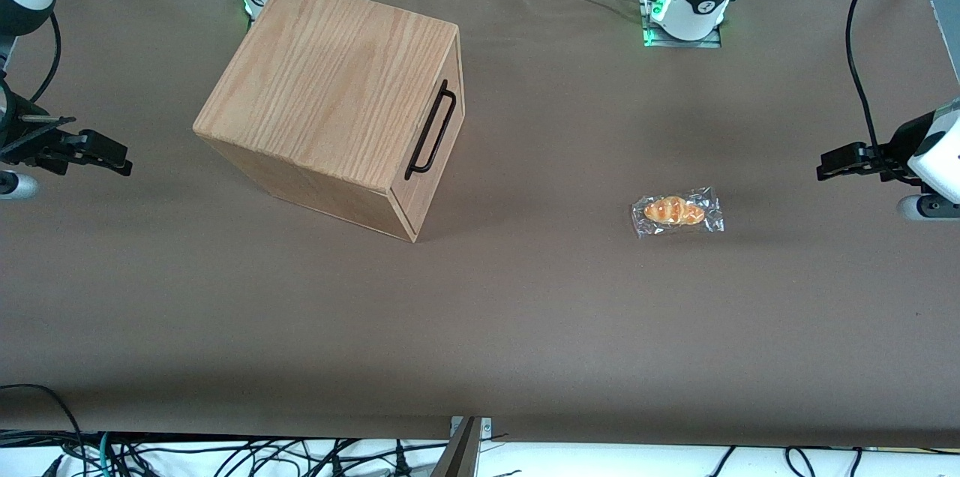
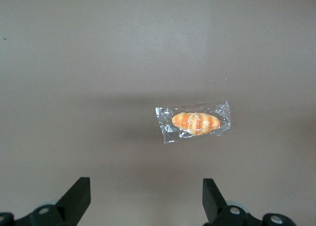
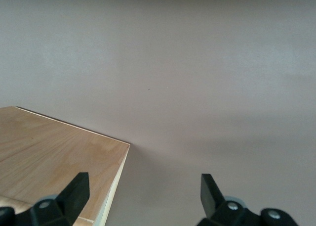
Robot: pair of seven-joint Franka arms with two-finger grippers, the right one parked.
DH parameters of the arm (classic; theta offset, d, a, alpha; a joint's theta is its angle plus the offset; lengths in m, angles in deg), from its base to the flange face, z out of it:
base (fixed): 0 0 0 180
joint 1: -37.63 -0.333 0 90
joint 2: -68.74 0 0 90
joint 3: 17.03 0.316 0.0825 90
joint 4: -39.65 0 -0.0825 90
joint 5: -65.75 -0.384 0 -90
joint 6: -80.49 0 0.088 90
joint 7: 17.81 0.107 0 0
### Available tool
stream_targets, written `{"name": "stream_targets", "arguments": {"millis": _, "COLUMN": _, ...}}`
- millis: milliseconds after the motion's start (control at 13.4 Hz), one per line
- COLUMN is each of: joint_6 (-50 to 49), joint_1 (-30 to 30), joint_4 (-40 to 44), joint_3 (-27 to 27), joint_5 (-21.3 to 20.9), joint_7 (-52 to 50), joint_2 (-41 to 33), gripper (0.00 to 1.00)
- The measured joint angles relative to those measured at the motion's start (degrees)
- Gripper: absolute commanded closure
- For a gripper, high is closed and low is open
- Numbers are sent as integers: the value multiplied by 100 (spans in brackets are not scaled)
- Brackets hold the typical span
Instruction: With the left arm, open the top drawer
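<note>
The oak-grain cabinet [image 1: 330, 94] stands toward the parked arm's end of the table. Its top drawer [image 1: 439, 151] is shut, with the front flush with the cabinet. The drawer's thin black bar handle [image 1: 431, 128] faces the working arm's end of the table. My left gripper [image 1: 823, 166] hangs above the table at the working arm's end, a long way from the handle. It is open and empty, and the left wrist view [image 2: 145, 186] shows a wrapped bread roll on the table beyond its fingertips. The cabinet top also shows in the right wrist view [image 3: 54, 157].
A small bread roll in a clear wrapper [image 1: 676, 211] lies on the brown table between my gripper and the cabinet. It also shows in the left wrist view [image 2: 195, 123]. The arm bases [image 1: 690, 4] stand at the table edge farthest from the camera.
</note>
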Motion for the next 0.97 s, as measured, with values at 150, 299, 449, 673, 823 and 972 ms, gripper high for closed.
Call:
{"name": "stream_targets", "arguments": {"millis": 150, "joint_6": 0, "joint_1": -5, "joint_4": 0, "joint_3": 5, "joint_5": 0, "joint_7": 0, "joint_2": 0, "gripper": 0}}
{"name": "stream_targets", "arguments": {"millis": 299, "joint_6": 0, "joint_1": -7, "joint_4": 0, "joint_3": 4, "joint_5": 0, "joint_7": 2, "joint_2": 0, "gripper": 0}}
{"name": "stream_targets", "arguments": {"millis": 449, "joint_6": 0, "joint_1": 7, "joint_4": 0, "joint_3": -9, "joint_5": 0, "joint_7": 8, "joint_2": 0, "gripper": 0}}
{"name": "stream_targets", "arguments": {"millis": 673, "joint_6": 0, "joint_1": 30, "joint_4": 0, "joint_3": -132, "joint_5": 0, "joint_7": 10, "joint_2": 0, "gripper": 0}}
{"name": "stream_targets", "arguments": {"millis": 823, "joint_6": 0, "joint_1": 38, "joint_4": 0, "joint_3": -263, "joint_5": 0, "joint_7": 6, "joint_2": 0, "gripper": 0}}
{"name": "stream_targets", "arguments": {"millis": 972, "joint_6": 0, "joint_1": 44, "joint_4": 2, "joint_3": -387, "joint_5": 0, "joint_7": -18, "joint_2": -4, "gripper": 0}}
